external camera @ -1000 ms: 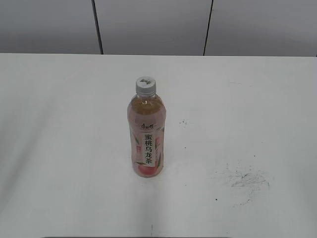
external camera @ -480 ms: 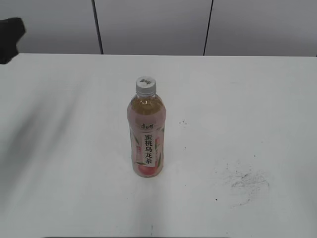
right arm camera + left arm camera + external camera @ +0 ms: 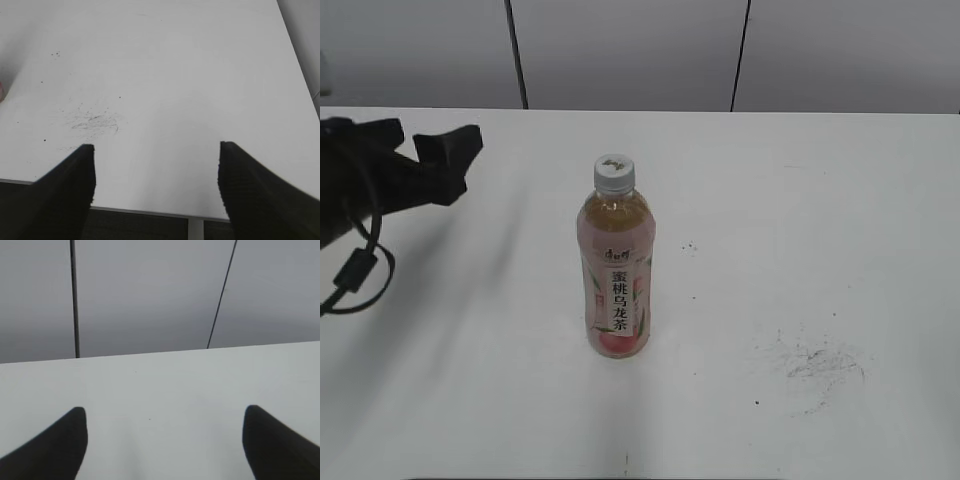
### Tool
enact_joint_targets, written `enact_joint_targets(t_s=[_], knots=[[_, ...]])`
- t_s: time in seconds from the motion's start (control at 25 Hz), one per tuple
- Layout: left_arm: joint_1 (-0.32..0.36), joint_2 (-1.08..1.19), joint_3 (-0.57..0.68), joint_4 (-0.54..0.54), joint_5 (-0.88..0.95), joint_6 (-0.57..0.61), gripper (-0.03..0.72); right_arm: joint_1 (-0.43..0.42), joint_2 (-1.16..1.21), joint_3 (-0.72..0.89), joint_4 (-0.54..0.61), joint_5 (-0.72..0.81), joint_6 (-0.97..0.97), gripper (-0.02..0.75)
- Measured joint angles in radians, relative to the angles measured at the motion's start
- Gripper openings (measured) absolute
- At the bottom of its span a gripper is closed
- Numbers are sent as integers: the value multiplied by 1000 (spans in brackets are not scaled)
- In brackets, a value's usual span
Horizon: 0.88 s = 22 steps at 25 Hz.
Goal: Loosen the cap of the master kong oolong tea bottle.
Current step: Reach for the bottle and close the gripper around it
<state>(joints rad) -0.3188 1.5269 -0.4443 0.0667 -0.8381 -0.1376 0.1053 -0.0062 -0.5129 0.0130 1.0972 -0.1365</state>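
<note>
From the exterior camera, the left gripper (image 3: pixel 445 160) hangs above the white table (image 3: pixel 800 200) at the left edge with its dark fingers spread and nothing between them, and the master kong oolong tea bottle (image 3: pixel 616 270) stands upright well off to that claw's right, near the table's middle, its cap (image 3: pixel 615 172) seated on the neck. The left wrist camera shows the left gripper (image 3: pixel 165 440) released, with only bare table and the grey panelled wall (image 3: pixel 150 290) ahead of its fingers. The right wrist camera shows the right gripper (image 3: pixel 156 185) likewise spread and holding nothing above the table's near edge, a patch of dark scuff marks (image 3: pixel 92 121) ahead and to the left of the claw.
</note>
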Motion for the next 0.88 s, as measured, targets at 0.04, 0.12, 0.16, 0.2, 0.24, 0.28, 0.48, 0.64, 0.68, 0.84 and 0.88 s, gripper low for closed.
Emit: enact_joint_targets(t_s=[0.04,0.12,0.16,0.2,0.24,0.28,0.48,0.64,0.68,0.84,0.88], knots=[[0,22,18,9,-58,-18,567,0,0,0,0,0,0,575],[0,63,76,20,-180,-38,568,0,0,0,0,0,0,575],[0,77,107,27,-249,-42,568,0,0,0,0,0,0,575],[0,86,132,40,-300,-43,568,0,0,0,0,0,0,575],[0,93,162,58,-329,-46,568,0,0,0,0,0,0,575],[0,99,191,89,-343,-45,568,0,0,0,0,0,0,575],[0,102,250,275,-357,-46,568,0,0,0,0,0,0,575],[0,102,251,372,-362,-46,568,0,0,0,0,0,0,575],[0,102,251,393,-362,-46,568,0,0,0,0,0,0,575],[0,102,245,532,-364,-46,568,0,0,0,0,0,0,575],[-3,102,237,570,-364,-46,568,0,0,0,0,0,0,575]])
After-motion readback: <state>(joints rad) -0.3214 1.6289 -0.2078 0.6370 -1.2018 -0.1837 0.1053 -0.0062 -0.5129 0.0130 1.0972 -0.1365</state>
